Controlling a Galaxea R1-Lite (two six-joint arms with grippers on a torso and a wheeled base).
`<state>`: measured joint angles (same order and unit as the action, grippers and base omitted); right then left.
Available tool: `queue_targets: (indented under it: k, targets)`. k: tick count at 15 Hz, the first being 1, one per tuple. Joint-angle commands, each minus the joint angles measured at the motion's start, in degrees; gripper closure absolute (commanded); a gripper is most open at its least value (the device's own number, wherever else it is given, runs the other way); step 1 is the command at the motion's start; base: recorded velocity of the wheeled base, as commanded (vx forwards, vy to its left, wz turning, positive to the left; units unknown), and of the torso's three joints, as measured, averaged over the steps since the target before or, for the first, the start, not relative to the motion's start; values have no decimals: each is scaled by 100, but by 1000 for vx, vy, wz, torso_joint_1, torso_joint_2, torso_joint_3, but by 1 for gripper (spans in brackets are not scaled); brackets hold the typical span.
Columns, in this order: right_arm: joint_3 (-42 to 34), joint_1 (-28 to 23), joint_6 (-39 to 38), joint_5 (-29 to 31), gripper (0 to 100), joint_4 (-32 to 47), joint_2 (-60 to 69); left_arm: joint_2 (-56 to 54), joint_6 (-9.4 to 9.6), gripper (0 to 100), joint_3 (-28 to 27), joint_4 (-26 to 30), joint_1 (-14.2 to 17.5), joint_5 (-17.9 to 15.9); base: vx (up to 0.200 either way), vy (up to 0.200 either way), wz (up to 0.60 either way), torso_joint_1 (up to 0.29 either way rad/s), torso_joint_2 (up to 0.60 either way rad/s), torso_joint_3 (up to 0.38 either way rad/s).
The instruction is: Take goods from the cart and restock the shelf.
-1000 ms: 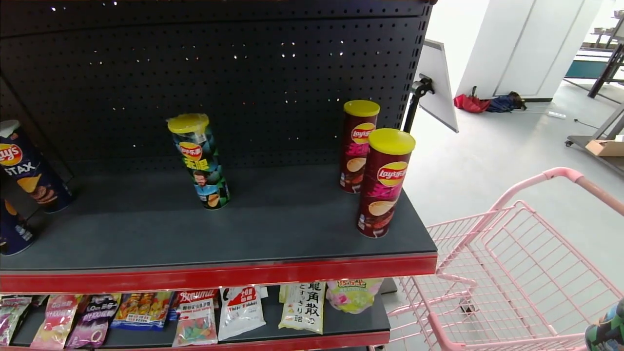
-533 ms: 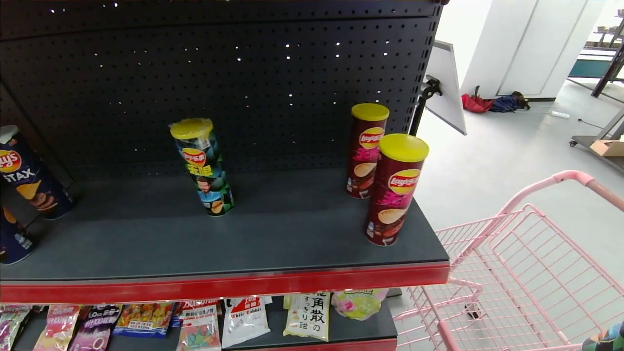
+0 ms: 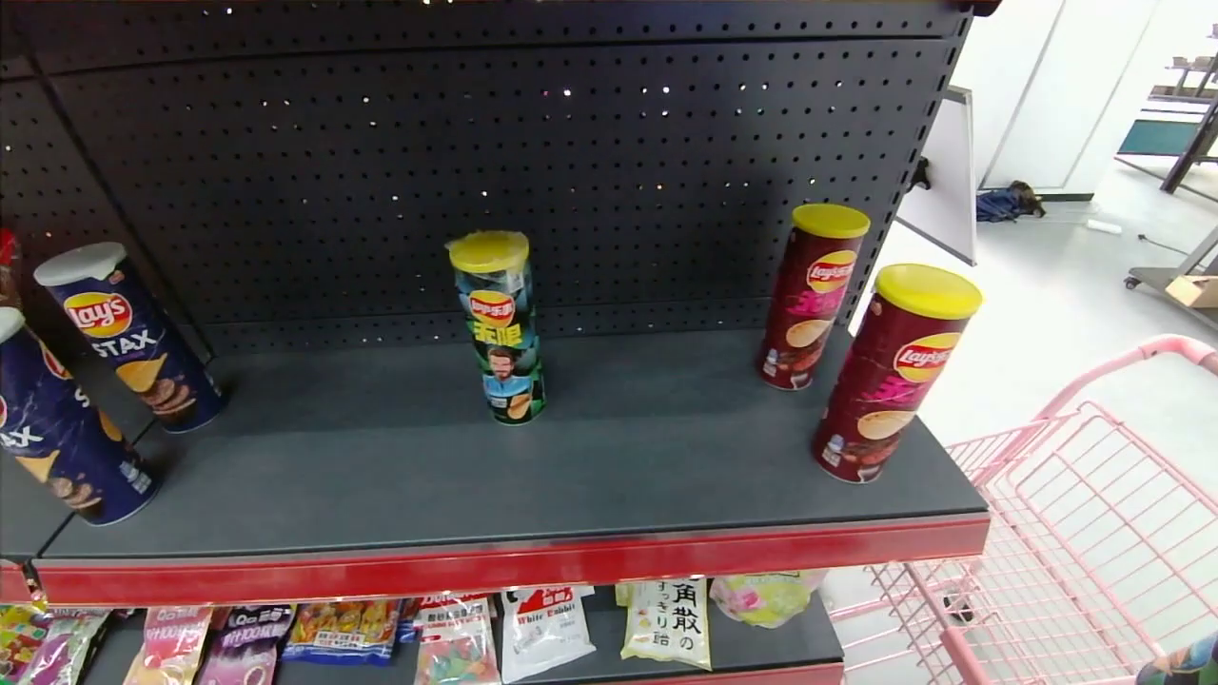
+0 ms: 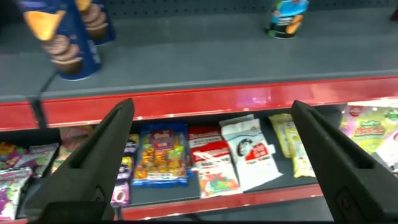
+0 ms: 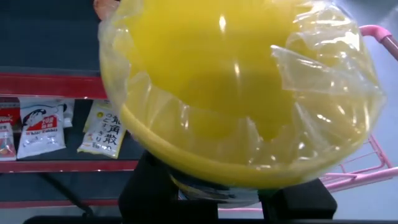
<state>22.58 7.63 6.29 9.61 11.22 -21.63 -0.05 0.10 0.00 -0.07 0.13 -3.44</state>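
A green-and-blue chip can with a yellow lid stands mid-shelf on the dark shelf board. Two maroon cans stand at its right end. The pink cart is to the right of the shelf. My right gripper is shut on another chip can whose yellow, plastic-wrapped lid faces the wrist camera; a patterned bit of that can shows at the lower right corner of the head view. My left gripper hangs open in front of the shelf's red edge, holding nothing.
Two blue cans stand at the shelf's left end. Snack bags fill the lower shelf. The black pegboard back wall closes the rear. Bare shelf space lies between the green can and the maroon cans.
The head camera has moved left, so the shelf and cans slid right in the picture and a second blue can came more fully into view. Nothing on the shelf moved.
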Motion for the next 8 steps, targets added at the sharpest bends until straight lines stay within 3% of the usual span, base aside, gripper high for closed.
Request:
queue_targets:
  k: [1, 8]
  targets:
    - [-16, 2, 13, -3, 100, 12, 1, 5, -1, 0, 0, -1, 4, 1, 0, 200, 0, 2, 2, -2]
    - [-25, 2, 21, -3, 100, 12, 1, 5, -1, 0, 0, -1, 4, 1, 0, 200, 0, 1, 4, 2]
